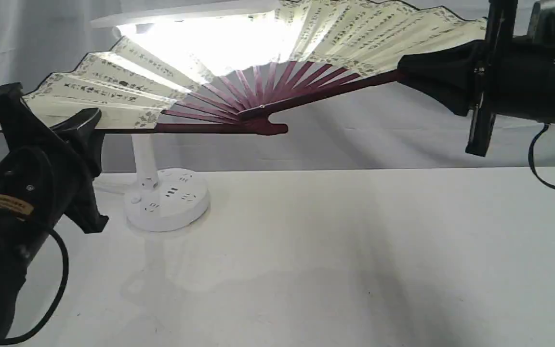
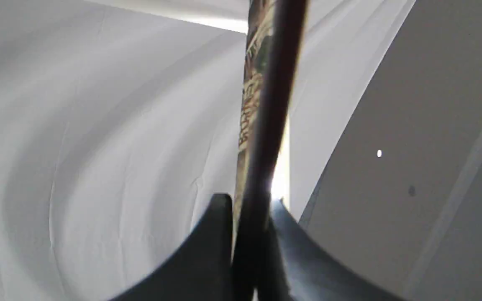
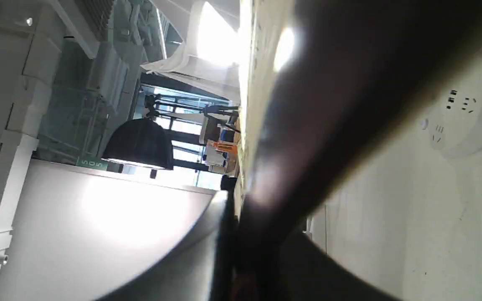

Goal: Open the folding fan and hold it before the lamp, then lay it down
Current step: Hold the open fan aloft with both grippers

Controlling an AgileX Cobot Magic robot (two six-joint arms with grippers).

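The folding fan (image 1: 335, 38) is spread wide open in the air, cream leaf with black calligraphy, maroon ribs meeting at the pivot (image 1: 263, 123). It hangs in front of the lit lamp, whose bar head (image 1: 181, 17) glows through the leaf; the lamp's round base (image 1: 166, 198) stands on the table. My left gripper (image 1: 87, 125) is shut on the fan's left guard, seen edge-on as a dark strip (image 2: 266, 125) between the fingers. My right gripper (image 1: 405, 72) is shut on the right guard (image 3: 329, 125), which fills the right wrist view. The lamp base (image 3: 467, 113) shows there too.
The white table (image 1: 330, 260) stretches below the fan, with a grey cloth backdrop (image 1: 378, 135) behind it. Black cables hang from both arms. The lamp's stem (image 1: 143, 159) rises just right of my left gripper.
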